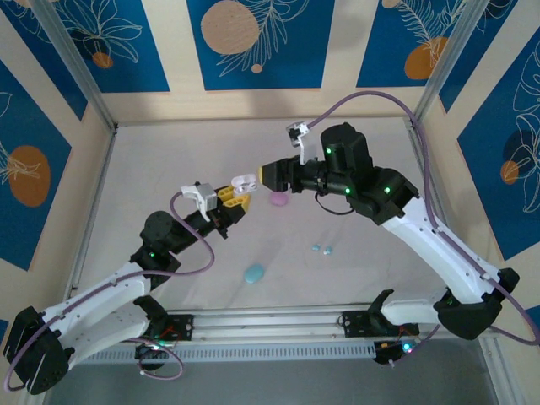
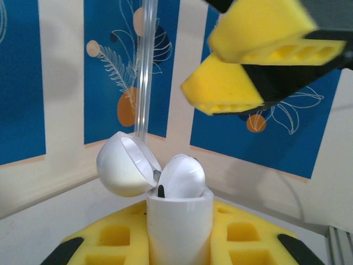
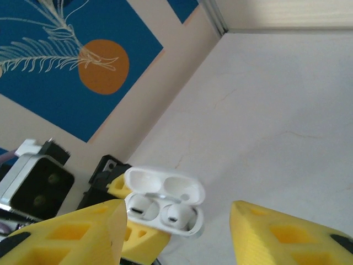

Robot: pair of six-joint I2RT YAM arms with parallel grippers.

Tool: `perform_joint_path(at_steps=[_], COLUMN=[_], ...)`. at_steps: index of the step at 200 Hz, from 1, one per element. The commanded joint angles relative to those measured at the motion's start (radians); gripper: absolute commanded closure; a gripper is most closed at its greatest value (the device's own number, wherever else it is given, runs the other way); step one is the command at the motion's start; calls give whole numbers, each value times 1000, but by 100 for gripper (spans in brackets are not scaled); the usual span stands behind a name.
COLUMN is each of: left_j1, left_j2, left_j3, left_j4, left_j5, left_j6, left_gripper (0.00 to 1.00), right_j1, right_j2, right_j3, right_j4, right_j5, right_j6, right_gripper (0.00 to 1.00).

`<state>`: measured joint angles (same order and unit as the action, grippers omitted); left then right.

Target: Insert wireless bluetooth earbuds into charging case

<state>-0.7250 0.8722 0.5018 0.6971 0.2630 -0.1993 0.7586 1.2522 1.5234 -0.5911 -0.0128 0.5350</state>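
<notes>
- Top external view: the left pincer is pressed together on the white charging case and holds it above the table. The right pincer stands just beside the case on its right, tips pointed at it.
- Also on the table: a pink case under the right pincer, a cyan case nearer the bases, and the cyan earbuds lying loose as a pair, nearer the right arm.
- Left wrist view: the case stands upright between foam-like yellow pads. Its glossy domed lid is swung back to the left. A smooth, rounded white earbud rises proud of the rim. The right pincer hangs above and to the right, apart from the case.
- Right wrist view: the right pincer's yellow fingers are spread, with nothing between them. The open case lies ahead between them, long axis across the view, and both wells appear filled.
- Judgement: the white pair looks placed. Whether the proud bud is fully seated cannot be told.
</notes>
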Motion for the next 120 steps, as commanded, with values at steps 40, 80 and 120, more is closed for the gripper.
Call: perform_joint_path(at_steps=[40,80,120], left_j1=[-6,-6,-7], left_j2=[-12,-11,-12], left_j3=[25,32,29], left_j4=[27,26,26], left_j5=[131,137,96], left_j6=[50,57,49], left_gripper=[79,79,78], right_j1=[-102,-103,-110], right_j2=[167,272,257], right_j3=[153,264,241], right_j4=[-159,-289,-291], right_j5=[-228,-322,-447], right_j6=[70,-1,-45], right_gripper=[46,46,50])
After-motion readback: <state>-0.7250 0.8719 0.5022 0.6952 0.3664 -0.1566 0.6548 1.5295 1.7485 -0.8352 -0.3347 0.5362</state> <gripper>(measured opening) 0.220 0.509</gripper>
